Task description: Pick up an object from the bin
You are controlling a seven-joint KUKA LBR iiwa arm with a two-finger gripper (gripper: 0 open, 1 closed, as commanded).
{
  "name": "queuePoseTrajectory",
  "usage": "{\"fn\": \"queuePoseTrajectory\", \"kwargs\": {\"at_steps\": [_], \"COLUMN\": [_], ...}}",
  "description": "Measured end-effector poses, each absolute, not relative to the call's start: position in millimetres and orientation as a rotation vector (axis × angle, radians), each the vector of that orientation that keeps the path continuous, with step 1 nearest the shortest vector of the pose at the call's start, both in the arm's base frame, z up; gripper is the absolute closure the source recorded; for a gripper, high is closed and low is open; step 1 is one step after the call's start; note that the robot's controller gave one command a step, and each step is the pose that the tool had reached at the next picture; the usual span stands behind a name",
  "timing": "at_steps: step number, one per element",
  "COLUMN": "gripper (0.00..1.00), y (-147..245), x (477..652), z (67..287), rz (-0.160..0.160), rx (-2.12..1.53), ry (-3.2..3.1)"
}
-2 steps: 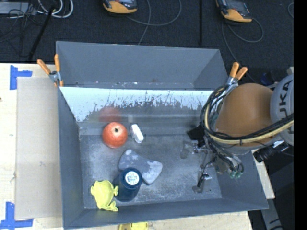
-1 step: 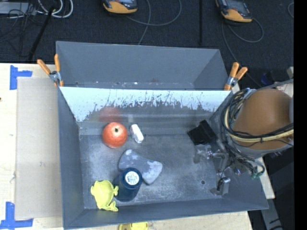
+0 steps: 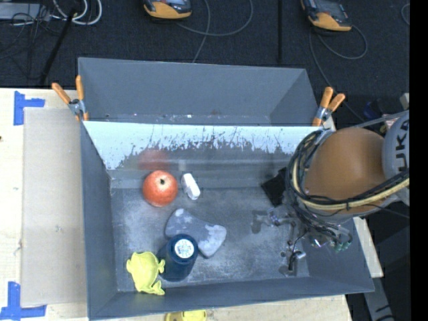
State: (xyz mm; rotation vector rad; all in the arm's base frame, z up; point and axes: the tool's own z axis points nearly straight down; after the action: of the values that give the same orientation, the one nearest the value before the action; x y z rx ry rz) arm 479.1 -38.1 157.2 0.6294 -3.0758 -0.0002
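So the bin (image 3: 194, 92) takes up most of the frame, and the arm's orange cover (image 3: 348, 169) sits at the right edge, bulky and wrapped in cables. That's my first worry: with the wrist tucked this close to the right wall, a sloppy reach could scrape it or snag a cable.

The gripper (image 3: 292, 249) hangs over bare floor at lower right, well apart from everything pickable. I can't tell how far open it is, and I can't make out anything in it. If it closes here, I'd guess it grabs nothing.

All the candidates sit left of centre:
- red apple (image 3: 160, 188), round, so it'd probably roll off if pinched off-centre
- dark blue tub (image 3: 179, 254), touching a pale grey-blue lump (image 3: 200, 234), with a yellow toy (image 3: 146, 271) just beside it at lower left. Go for one and you likely shove the others.
- small white piece (image 3: 191, 186) just beside the apple, easy to miss or knock away
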Motion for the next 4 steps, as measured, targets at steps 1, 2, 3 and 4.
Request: {"fn": "queuePoseTrajectory", "kwargs": {"at_steps": [1, 2, 3, 4], "gripper": [0.00, 1.00, 1.00, 1.00], "y": [45, 69, 69, 69], "x": [488.3, 528.3, 528.3, 526.6], "z": [109, 72, 72, 77], "rz": [-0.001, -0.006, -0.006, -0.006], "rx": [0.644, 0.901, 0.901, 0.901], "ry": [-3.075, -3.012, -3.012, -3.007]}}
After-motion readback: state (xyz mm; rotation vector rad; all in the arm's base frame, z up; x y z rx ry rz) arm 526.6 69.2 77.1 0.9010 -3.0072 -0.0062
